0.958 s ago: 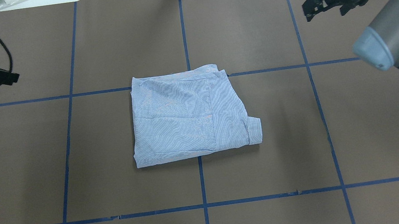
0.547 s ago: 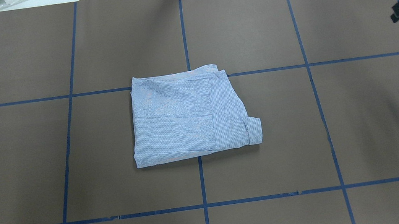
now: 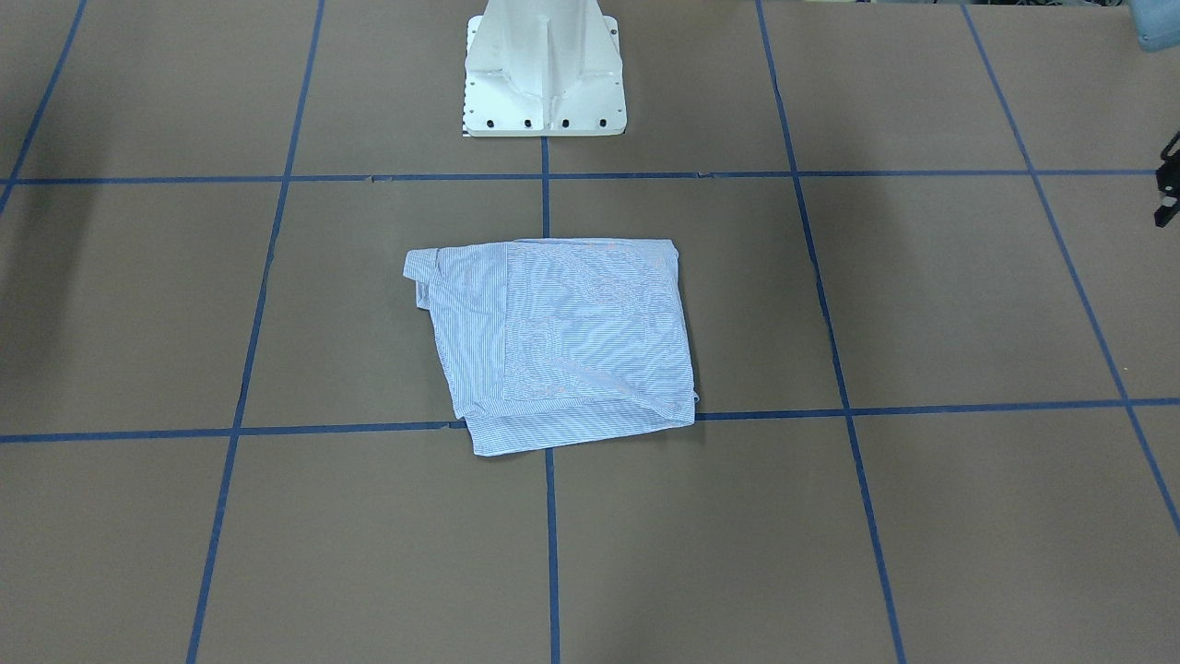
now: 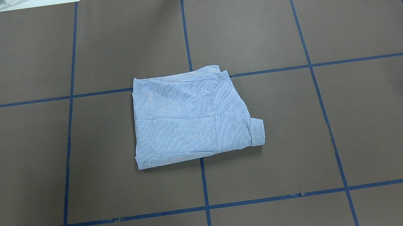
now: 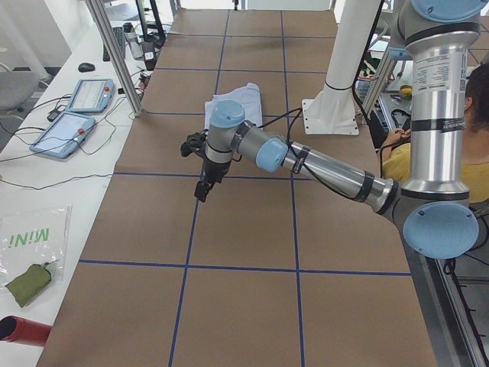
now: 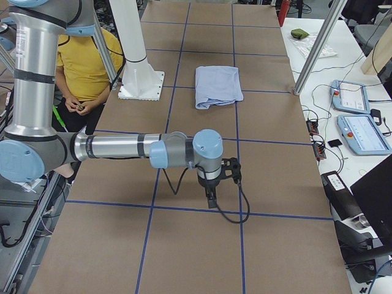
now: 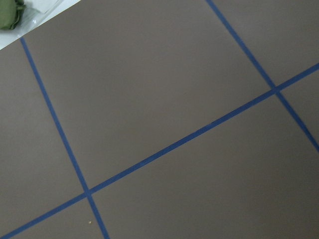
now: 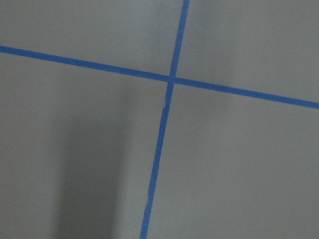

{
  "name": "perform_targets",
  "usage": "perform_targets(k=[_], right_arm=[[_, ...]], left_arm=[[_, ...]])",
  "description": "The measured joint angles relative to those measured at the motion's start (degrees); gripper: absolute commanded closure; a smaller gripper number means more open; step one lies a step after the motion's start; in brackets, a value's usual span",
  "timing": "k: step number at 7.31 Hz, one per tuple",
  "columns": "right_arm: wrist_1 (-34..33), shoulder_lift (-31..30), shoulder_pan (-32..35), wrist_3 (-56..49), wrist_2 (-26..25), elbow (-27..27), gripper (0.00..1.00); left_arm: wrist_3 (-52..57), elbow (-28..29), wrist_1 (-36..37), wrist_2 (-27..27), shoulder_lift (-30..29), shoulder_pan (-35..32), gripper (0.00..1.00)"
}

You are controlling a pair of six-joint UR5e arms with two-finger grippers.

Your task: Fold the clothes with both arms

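The clothes are one folded blue-and-white striped shirt (image 4: 186, 119), a flat rectangle at the middle of the brown table with a cuff sticking out at one corner (image 3: 419, 272). It also shows in the side views (image 5: 237, 99) (image 6: 217, 86). Both arms are far from it. My left gripper (image 5: 202, 191) hangs over the table's left end, and only a black sliver of it (image 3: 1169, 189) shows at the front-facing view's right edge. My right gripper (image 6: 211, 201) hangs over the table's right end. I cannot tell whether either is open or shut. The right wrist view shows only bare table; the left one also shows the green pouch and the white bench edge.
The white pedestal base (image 3: 544, 74) stands behind the shirt. Blue tape lines cross the table. Teach pendants (image 5: 72, 115) (image 6: 355, 116) and cables lie on the side benches. A green pouch (image 5: 27, 279) lies past the left end. A person in yellow (image 6: 92, 67) sits beside the base.
Both arms have swung outward and left the overhead view, the left one first, then the right one toward the right edge. The shirt has not moved.
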Motion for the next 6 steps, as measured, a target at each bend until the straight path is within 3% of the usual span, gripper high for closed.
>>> perform_targets(k=[2,4,6], right_arm=[[-1.3,-2.4,4.2,-0.8,0.5,2.4,0.0],[-10.6,-2.1,3.5,-1.0,0.1,9.0,0.0],[-14.3,-3.7,2.8,-1.7,0.1,11.8,0.0]], left_arm=[[2.8,1.8,6.7,-3.4,0.9,-4.0,0.0],[5.0,2.1,13.6,-4.0,2.1,-5.6,0.0],[6.3,3.6,14.8,-4.6,3.9,-6.0,0.0]])
